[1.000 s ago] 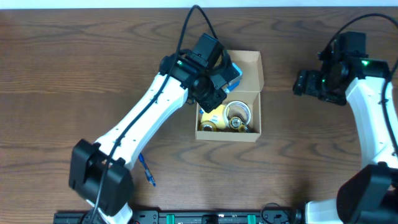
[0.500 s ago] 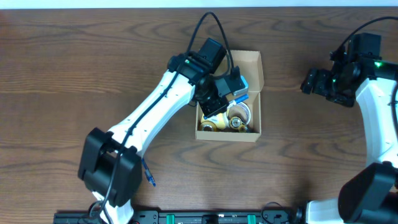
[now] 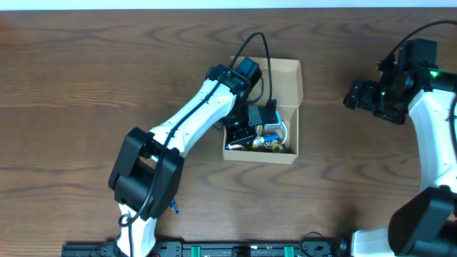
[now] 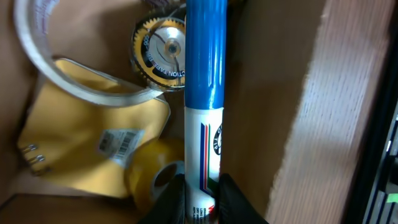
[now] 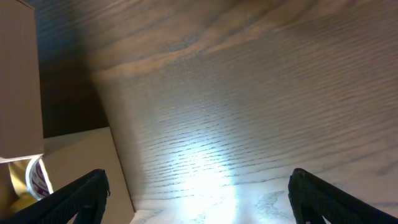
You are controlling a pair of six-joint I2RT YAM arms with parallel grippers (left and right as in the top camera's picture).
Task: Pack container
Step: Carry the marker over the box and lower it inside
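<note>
Left arm has swung further over and dipped down since half a second ago: left end effector (image 3: 251,130) now sits low inside the container (image 3: 289,77), wrist over the near-left part of the opening, forearm stretched diagonally from the base at bottom left. Right arm barely shifted. In the left wrist view the left end effector (image 4: 202,200) is opening to release a blue-and-white marker (image 4: 205,74), fingers on either side of its white end, blue end pointing away along the cardboard wall (image 4: 273,93). Marker lies just beside that wall, with a toothed disc (image 4: 163,50) touching or nearly touching its other side; cannot tell which. Clear tape ring (image 4: 56,59) and yellow pouch (image 4: 74,149) fill the rest of the box floor, tight space. Container stands mid-table (image 3: 86,71), flap lid open and tilted away at the far side. Right end effector (image 3: 355,95) hovers well apart, to the container's right, elbow bent back; its fingers (image 5: 84,193) are spread wide, released, over wood grain, box edge at left of view.
</note>
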